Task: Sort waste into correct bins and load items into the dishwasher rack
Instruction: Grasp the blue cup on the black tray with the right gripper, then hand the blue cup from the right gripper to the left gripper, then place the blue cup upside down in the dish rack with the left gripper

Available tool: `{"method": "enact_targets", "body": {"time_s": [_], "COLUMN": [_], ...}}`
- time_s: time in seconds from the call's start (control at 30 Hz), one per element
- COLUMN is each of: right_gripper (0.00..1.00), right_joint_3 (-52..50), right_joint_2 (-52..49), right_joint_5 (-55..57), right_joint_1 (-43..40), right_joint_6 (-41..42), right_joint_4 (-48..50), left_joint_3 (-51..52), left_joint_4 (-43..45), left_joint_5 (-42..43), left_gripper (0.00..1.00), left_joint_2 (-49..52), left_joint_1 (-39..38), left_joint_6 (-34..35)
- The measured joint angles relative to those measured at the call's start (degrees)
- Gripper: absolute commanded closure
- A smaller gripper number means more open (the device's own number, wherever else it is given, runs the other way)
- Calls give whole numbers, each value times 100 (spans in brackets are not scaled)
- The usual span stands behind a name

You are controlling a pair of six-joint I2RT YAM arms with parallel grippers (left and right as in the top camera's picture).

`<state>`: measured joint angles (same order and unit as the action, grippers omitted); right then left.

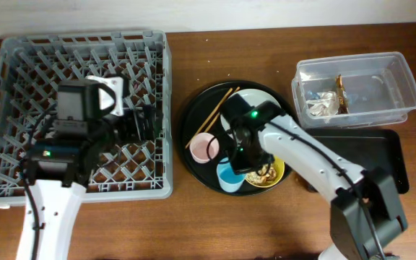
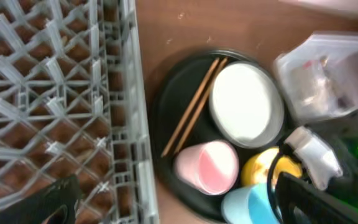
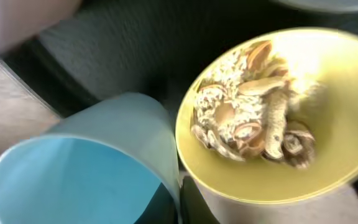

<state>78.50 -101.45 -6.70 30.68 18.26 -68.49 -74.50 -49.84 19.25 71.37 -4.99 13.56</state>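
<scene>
The grey dishwasher rack [image 1: 85, 37] is at the left. My left gripper [image 1: 139, 123] hangs open and empty over its right side. A round black tray [image 1: 193, 119] holds the chopsticks [image 1: 219, 108], grey plate [image 1: 248, 97], pink cup [image 1: 205, 147], blue cup [image 1: 230, 178] and yellow bowl [image 1: 274, 177] of food scraps [image 1: 263, 173]. My right gripper [image 1: 240, 155] is down between cup and bowl. In the right wrist view its fingers [image 3: 180, 205] pinch the blue cup's [image 3: 79, 168] wall beside the bowl [image 3: 328, 143] and scraps [image 3: 253, 118]. The clear tub [image 1: 403, 79] holds the tissue [image 1: 322, 103] and brown wrapper [image 1: 342, 92].
The shallow black rectangular tray [image 1: 381, 155] lies right of my right arm, in front of the tub. The left wrist view shows the rack's edge [image 2: 129, 93], chopsticks [image 2: 191, 106], plate [image 2: 247, 102] and pink cup [image 2: 207, 165]. Bare wood separates the rack and round tray.
</scene>
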Motion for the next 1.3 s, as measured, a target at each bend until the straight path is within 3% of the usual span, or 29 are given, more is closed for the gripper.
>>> {"method": "enact_targets", "body": {"time_s": [0.17, 0.33, 0.47, 0.67, 0.8, 0.93, 0.97, 1.0, 1.07, 1.17, 1.23, 1.3], "right_gripper": [96, 96, 96, 96, 96, 96, 96, 96, 96, 96, 96, 96], "right_joint_3": [1134, 1567, 1556, 1552, 1552, 1552, 1552, 1552, 1552, 1552, 1552, 1552], "right_joint_2": [1099, 1832, 1580, 1335, 1241, 1224, 1224, 1222, 1217, 1191, 1180, 1180], "right_joint_5": [-1475, -4183, -5464, -6065, -6247, -6328, -6325, -6325, -6299, -6253, -6240, -6223], "right_joint_1": [-568, -1182, -1145, -1071, -1071, -1071, -1071, -1071, -1071, -1071, -1056, -994], "right_joint_6": [-1272, -2321, -2441, -2098, -1851, -1670, -1665, -1650, -1648, -1652, -1648, -1650], "right_joint_4": [-179, 1287, 2065, 2848, 3045, 3069, 3023, 2981, 2850, 2811, 2824, 2852], "left_joint_3": [-2, -7, -9, -9, -9, -9, -9, -9, -9, -9, -9, -9], "left_joint_4": [509, 1056, 1204, 1217, 1292, 1309, 1309, 1309, 1375, 1578, 1585, 1593], "left_joint_5": [2470, 5082, 6111, 6738, 6741, 6688, 6675, 6645, 6610, 6607, 6605, 6605], "left_gripper": [1, 5, 16, 16, 28, 30, 29, 17, 7, 7, 11, 24], "left_joint_2": [0, 37, 37, 37, 55, 66, 66, 66, 66, 63, 66, 63], "left_joint_1": [796, 968, 968, 667, 459, 417, 417, 411, 407, 382, 382, 382], "left_joint_6": [306, 389, 407, 409, 404, 424, 424, 424, 435, 446, 446, 444]}}
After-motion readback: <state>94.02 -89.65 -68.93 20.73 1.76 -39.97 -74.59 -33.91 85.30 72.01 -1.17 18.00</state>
